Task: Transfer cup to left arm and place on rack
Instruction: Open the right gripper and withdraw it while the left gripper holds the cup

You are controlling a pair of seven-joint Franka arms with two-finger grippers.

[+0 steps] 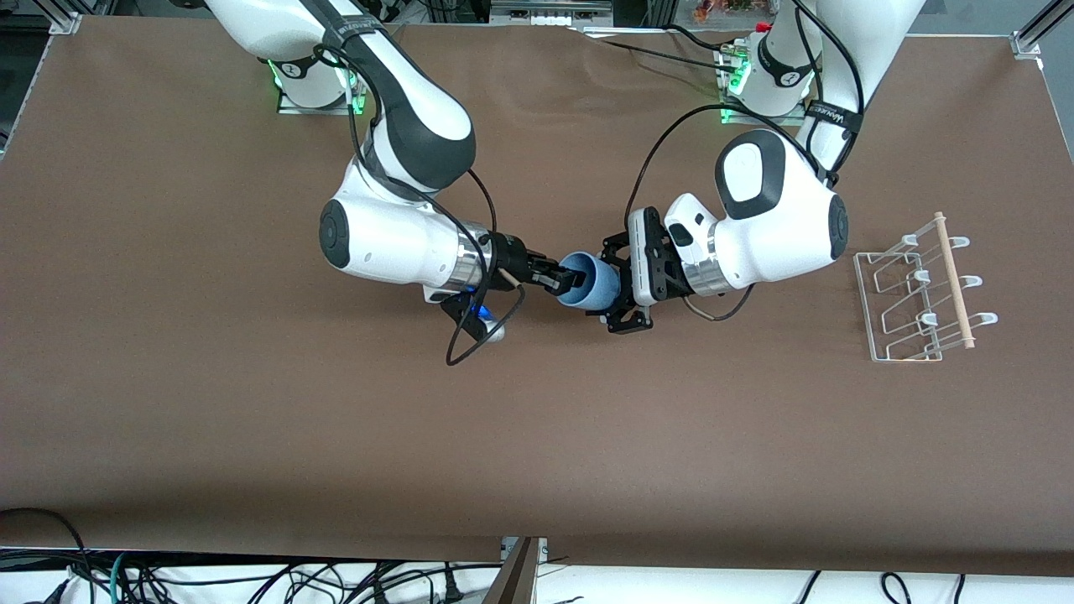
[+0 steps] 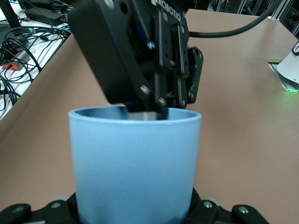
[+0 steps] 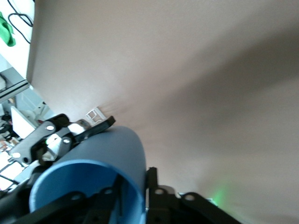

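Note:
The light-blue cup [image 1: 590, 283] hangs on its side in the air over the middle of the table, between both grippers. My right gripper [image 1: 557, 278], all black, is opening around the cup's rim, with one finger inside the mouth and one outside. My left gripper [image 1: 619, 285] has its black fingers [image 1: 628, 321] against both sides of the cup's base end. In the left wrist view the cup [image 2: 135, 163] fills the space between the fingers, with the right gripper [image 2: 154, 109] at its rim. The right wrist view shows the cup's mouth [image 3: 88, 186]. The white wire rack [image 1: 919, 289] stands at the left arm's end of the table.
The brown table [image 1: 537, 436] holds nothing else but the rack. A black cable [image 1: 470, 335] loops below my right wrist. The arm bases [image 1: 315, 80] stand at the table's edge farthest from the front camera.

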